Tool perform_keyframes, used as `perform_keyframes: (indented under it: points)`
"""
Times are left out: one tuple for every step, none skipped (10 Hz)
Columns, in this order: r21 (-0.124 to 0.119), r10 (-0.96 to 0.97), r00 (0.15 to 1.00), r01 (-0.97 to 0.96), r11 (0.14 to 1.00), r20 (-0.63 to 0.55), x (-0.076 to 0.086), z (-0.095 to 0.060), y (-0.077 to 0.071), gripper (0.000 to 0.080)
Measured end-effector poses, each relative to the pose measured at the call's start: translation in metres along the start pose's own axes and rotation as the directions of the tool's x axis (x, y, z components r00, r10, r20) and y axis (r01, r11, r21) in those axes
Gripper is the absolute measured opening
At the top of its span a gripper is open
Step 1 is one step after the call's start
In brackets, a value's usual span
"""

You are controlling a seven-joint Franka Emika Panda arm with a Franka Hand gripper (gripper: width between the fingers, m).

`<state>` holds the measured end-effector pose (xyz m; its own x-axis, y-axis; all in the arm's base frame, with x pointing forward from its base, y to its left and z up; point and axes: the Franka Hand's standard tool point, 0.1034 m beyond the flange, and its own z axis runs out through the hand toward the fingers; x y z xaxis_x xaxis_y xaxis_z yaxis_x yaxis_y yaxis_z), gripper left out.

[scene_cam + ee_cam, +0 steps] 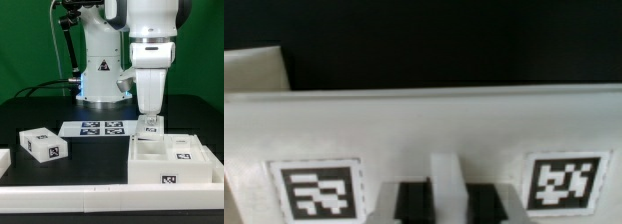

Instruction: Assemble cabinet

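The cabinet [172,158] is a large white open shell with inner compartments and tags, lying at the exterior view's right. My gripper [151,122] points straight down onto a separate white tagged panel at its rear. In the wrist view a white face [420,125] fills the lower part of the frame, with a tag on each side. My gripper [443,192] has its two black fingers [409,200] pressed against both sides of a thin upright white rib of the panel, so it is shut on that rib. The fingertips show at the bottom of the frame.
A small white tagged block [42,145] lies at the exterior view's left. The marker board [98,128] lies behind it, in front of the robot base. A long white rail [70,192] runs along the front. Another white piece [3,158] shows at the far left edge.
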<state>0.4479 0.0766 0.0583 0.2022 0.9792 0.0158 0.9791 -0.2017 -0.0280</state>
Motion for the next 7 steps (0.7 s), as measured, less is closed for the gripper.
perform_keyframes:
  points:
    - [0.000, 0.000, 1.000, 0.000, 1.000, 0.000, 0.0000, 0.0002, -0.0001, 0.0068]
    - [0.001, 0.000, 1.000, 0.000, 1.000, 0.000, 0.0000, 0.0004, -0.0002, 0.0068]
    - [0.001, -0.010, 1.000, 0.010, 1.000, 0.000, -0.0007, 0.0006, 0.0002, 0.0068]
    - [0.001, -0.027, 1.000, 0.027, 1.000, -0.001, -0.0029, 0.0010, 0.0017, 0.0068]
    - [0.001, -0.043, 0.999, 0.043, 0.999, -0.001, -0.0046, 0.0008, 0.0029, 0.0068]
    - [0.000, -0.043, 0.999, 0.043, 0.999, -0.001, -0.0048, 0.0007, 0.0033, 0.0068]
    - [0.000, -0.044, 0.999, 0.044, 0.999, -0.001, -0.0050, 0.0004, 0.0038, 0.0068]
